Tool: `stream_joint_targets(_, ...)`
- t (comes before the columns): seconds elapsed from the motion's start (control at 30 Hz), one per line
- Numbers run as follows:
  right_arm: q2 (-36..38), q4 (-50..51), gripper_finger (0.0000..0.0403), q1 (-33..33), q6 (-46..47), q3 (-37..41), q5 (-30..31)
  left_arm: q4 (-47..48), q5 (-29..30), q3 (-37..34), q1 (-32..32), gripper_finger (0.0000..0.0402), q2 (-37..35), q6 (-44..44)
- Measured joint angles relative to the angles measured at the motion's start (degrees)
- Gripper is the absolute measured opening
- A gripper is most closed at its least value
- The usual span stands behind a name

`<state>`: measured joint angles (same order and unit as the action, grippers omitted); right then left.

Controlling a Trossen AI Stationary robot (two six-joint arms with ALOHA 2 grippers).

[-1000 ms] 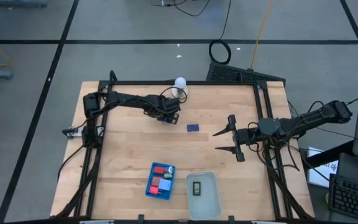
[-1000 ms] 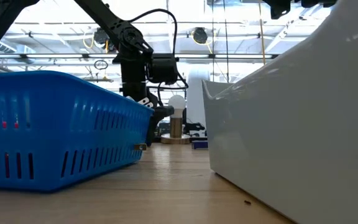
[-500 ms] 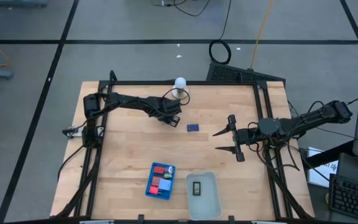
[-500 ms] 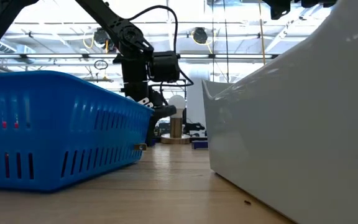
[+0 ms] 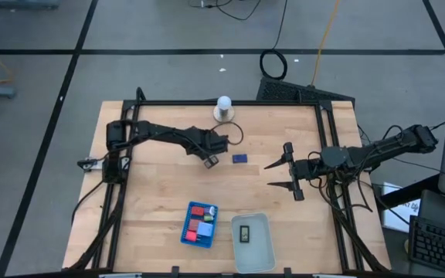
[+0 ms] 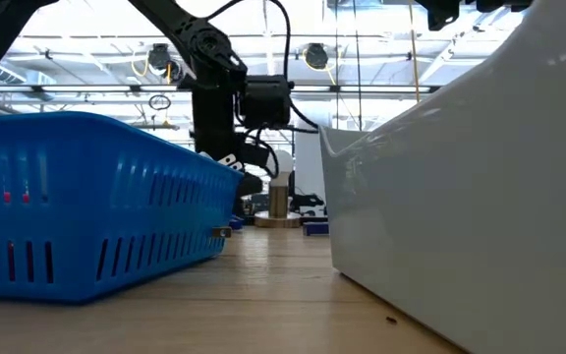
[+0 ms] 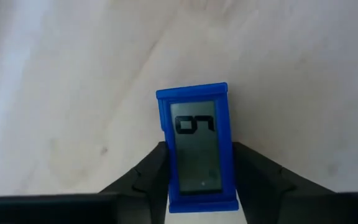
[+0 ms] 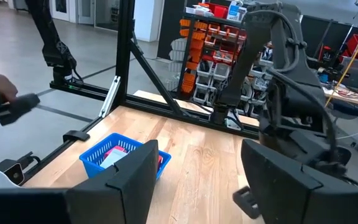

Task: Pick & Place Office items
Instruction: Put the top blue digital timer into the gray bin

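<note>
Holding a blue rectangle with a grey window between my left fingers, I note in the left wrist view that it stands out lengthwise past the tips, with one finger pressed on each long side. My left jaws are clamped on this piece and hang over the middle of the bench, just beside the dark blue rectangle that lies flat on the wood. That second rectangle lies between my two arms, nearer the left one.

My right jaws wait over the right part of the bench, fingers partly open and holding nothing.

Toward the near edge, the blue tray holds red blocks and a light blue rectangle. Just beside it, the clear tray holds a black rectangular piece. The white ball on a round base stands at the far edge.

Compared with a second ago, my left jaws have turned nearly in place, and now sit about as far from the dark blue rectangle as before. The right arm, both trays and the loose rectangle have not shifted.
</note>
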<state>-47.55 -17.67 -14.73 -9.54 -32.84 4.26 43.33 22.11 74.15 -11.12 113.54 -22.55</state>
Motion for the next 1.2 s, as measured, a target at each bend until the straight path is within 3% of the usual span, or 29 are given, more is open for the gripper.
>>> stream_joint_targets(0.17, 0.0, 0.01, 0.0222, 0.0, -0.02, 0.0, 0.06, 4.47, 7.59, 3.49, 3.25, 0.0137, -0.02, 3.31)
stream_joint_targets(0.37, 0.0, 0.62, 0.0222, 0.01, -0.07, 0.0, 0.15, 7.32, 17.14, 7.04, 10.14, 0.0164, -0.1, 10.56)
stream_joint_targets(0.47, 0.0, 1.61, 0.022, 0.01, 0.77, 0.0, 0.24, 7.78, 21.51, 8.72, 14.08, 0.0158, -0.13, 15.78)
stream_joint_targets(0.67, -0.16, 4.34, 0.0217, 0.01, 2.38, 0.0, 5.57, 7.48, 31.55, 10.84, 22.69, 0.0137, -0.17, 24.62)
stream_joint_targets(0.83, -2.74, 4.68, 0.0216, 0.45, 6.53, 0.0, 7.87, 5.76, 43.98, 11.0, 28.44, 0.0165, -0.22, 34.28)
stream_joint_targets(1.0, -8.08, 2.17, 0.0216, 1.99, 9.07, 0.0, 7.75, -1.1, 54.72, 11.0, 32.55, 0.0171, -0.24, 43.84)
stream_joint_targets(1.2, -16.94, -11.36, 0.0216, 4.04, 12.84, 0.0, 7.57, -18.08, 57.4, 11.02, 34.45, 0.014, -0.24, 61.88)
